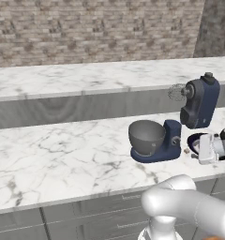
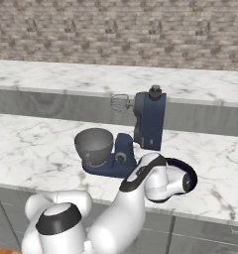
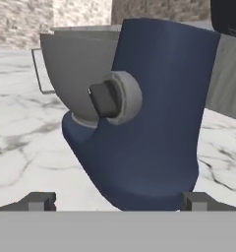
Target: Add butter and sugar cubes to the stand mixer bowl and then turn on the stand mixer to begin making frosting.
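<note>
- Your stand mixer (image 1: 180, 126) sits on the marble counter (image 1: 63, 159), navy, head tilted back with the wire whisk (image 1: 176, 92) raised clear of the bowl.
- The stand mixer bowl (image 1: 146, 137) rests on the mixer's flat base, on the far side of the column from your hand; in the hand view its grey wall (image 3: 73, 74) shows behind the blue column.
- A dark plate (image 2: 186, 168) lies on the counter beside the mixer, partly hidden by the arm; what it carries you can't tell.
- Your gripper (image 3: 117, 202) is level with the column's lower part and close in front of it, jaws spread wide and holding nothing.
- The grey knob (image 3: 115, 97) lies straight ahead of the fingers, above and slightly left of their midline, its dark handle pointing back at you. I judge that's your target.
</note>
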Motion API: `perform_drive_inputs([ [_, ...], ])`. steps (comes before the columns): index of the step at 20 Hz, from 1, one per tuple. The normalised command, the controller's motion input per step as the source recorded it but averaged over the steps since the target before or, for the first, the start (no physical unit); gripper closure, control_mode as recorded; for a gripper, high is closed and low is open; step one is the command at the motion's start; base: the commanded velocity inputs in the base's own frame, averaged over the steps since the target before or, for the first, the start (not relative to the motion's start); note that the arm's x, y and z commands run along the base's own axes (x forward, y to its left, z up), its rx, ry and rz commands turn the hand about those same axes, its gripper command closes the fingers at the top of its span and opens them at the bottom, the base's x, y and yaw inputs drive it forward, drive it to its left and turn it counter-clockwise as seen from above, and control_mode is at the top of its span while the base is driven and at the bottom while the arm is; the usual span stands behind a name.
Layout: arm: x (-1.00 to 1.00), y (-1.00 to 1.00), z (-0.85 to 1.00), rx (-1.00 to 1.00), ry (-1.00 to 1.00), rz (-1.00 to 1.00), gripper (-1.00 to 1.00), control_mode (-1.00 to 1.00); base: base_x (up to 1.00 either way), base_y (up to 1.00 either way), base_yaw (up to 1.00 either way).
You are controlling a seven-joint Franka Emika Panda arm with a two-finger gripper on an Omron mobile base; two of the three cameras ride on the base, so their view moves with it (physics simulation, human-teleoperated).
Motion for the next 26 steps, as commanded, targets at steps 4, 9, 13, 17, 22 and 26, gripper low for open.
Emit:
perform_drive_inputs([
  [4, 0.19, -0.15, -0.19, 0.0, 0.0, 0.0, -1.0, -1.0, 0.0, 0.0, 0.0],
  [9, 0.08, -0.11, -0.18, 0.0, 0.0, 0.0, -1.0, -1.0, 0.0, 0.0, 0.0],
  [13, 0.08, 0.0, -0.08, 0.0, -0.01, 0.0, -1.0, -1.0, 0.0, 0.0, 0.0],
  [17, 0.02, 0.04, 0.0, -0.01, -0.03, 0.0, -1.0, -1.0, 0.0, 0.0, 0.0],
  [22, 0.06, 0.16, 0.0, -0.04, -0.01, 0.0, -1.0, -1.0, 0.0, 0.0, 0.0],
  [26, 0.0, 0.22, 0.0, -0.05, 0.0, 0.0, -1.0, -1.0, 0.0, 0.0, 0.0],
])
